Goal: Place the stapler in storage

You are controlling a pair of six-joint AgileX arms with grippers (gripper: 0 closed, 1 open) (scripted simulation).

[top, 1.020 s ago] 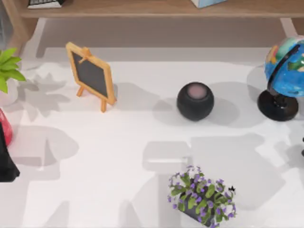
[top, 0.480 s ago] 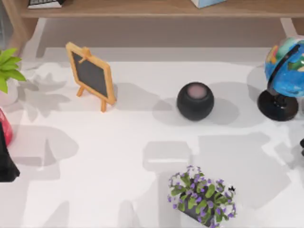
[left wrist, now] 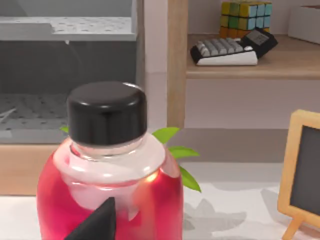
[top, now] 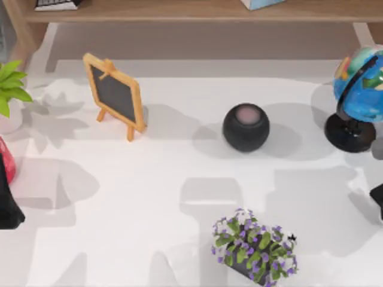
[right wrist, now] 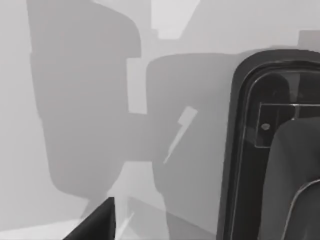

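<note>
Table of white (top: 149, 209) carries a small wooden-framed chalkboard easel (top: 115, 95) at 10 o'clock, a round black speaker (top: 246, 127) near the middle, a blue globe on a black stand (top: 358, 89) at 2 o'clock and a purple-flowered potted plant (top: 254, 246) at 6 o'clock. The right gripper (top: 378, 201) sits at the 3 o'clock edge; open or closed, I cannot tell. Its wrist camera sees a black rounded-corner object with a glossy rim (right wrist: 237, 150) close beneath it, perhaps the stapler, though I cannot confirm that. The left arm (top: 7, 206) is parked at 9 o'clock beside a red bottle with a black cap (left wrist: 107, 165), its claw state unclear
</note>
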